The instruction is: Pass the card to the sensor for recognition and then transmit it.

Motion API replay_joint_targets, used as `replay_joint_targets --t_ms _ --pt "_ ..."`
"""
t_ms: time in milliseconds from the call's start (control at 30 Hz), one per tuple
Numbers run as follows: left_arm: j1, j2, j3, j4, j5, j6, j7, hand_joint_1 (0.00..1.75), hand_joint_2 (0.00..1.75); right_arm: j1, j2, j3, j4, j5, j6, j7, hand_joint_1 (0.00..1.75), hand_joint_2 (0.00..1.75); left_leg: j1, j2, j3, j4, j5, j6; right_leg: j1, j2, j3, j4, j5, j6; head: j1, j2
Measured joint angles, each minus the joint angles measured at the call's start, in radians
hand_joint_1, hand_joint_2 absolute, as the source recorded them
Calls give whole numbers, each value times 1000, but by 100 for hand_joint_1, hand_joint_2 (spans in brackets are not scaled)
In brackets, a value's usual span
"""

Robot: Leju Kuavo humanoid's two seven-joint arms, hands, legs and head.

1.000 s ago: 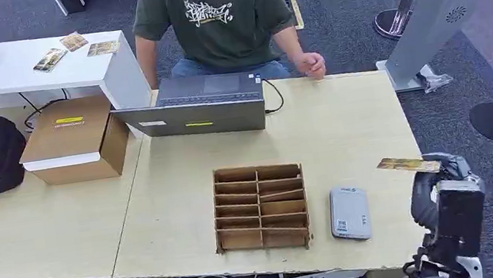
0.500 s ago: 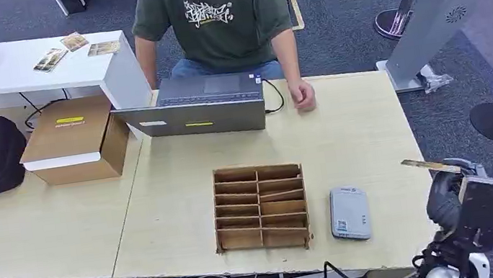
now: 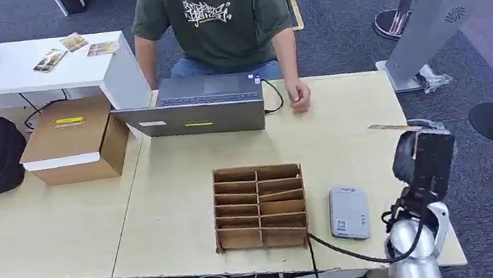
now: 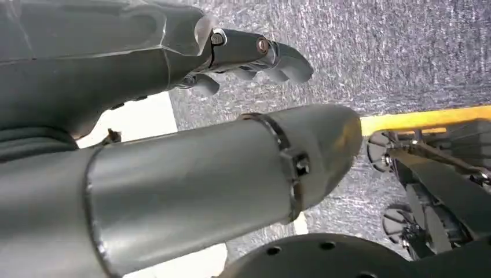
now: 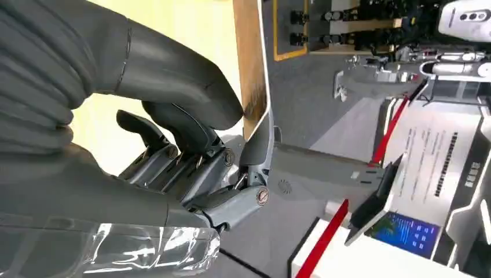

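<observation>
Head view first: the right hand [image 3: 423, 150] is seen raised over the right edge of the table [image 3: 344, 132], with the card [image 3: 393, 128] jutting out flat from its top, toward the person [image 3: 219, 19] seated behind the laptop [image 3: 199, 105]. From this height the grip itself is hidden behind the back of the hand. Below and to the inside of the hand, the grey sensor [image 3: 349, 213] is lying on the table beside the wooden slotted organizer [image 3: 260, 206], well apart from the card.

Right wrist view now, and the grip is laid bare: the card [image 5: 252, 63] is pinched between the thick thumb [image 5: 191, 87] pressed on one face and the lighter finger [image 5: 255, 147] backing the other. Most of the card extends out beyond the fingertips, edge-on to the camera, while the remaining fingers are curled in beneath it.

Left wrist view: the left hand [image 4: 173, 52] is shown hanging over grey carpet, its fingers [image 4: 284, 58] loosely bent and apart, with nothing held between them.
</observation>
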Motion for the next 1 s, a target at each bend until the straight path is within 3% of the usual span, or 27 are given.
replay_joint_targets --t_ms 267,433,800,1000 --pt "-15 2 0 0 -50 11 17 0 0 -354 -12 54 308 86 -32 55 175 175 0 3 0 0 4 -1 0 2 -1 0 3 -1 0 0" --pt "-19 6 0 0 -71 9 21 0 0 -507 -15 83 492 166 -53 95 175 175 0 2 0 0 4 -1 0 2 -1 1 4 -1 0 0" --pt "-24 11 0 -3 -126 5 37 0 0 -758 -37 94 839 280 -74 214 175 175 0 2 0 0 4 -1 0 2 -1 0 4 0 0 0" --pt "-25 11 0 -3 -139 -1 39 0 0 -816 -54 91 936 315 -72 227 175 175 0 2 0 1 4 -1 0 2 -2 0 4 0 0 0"
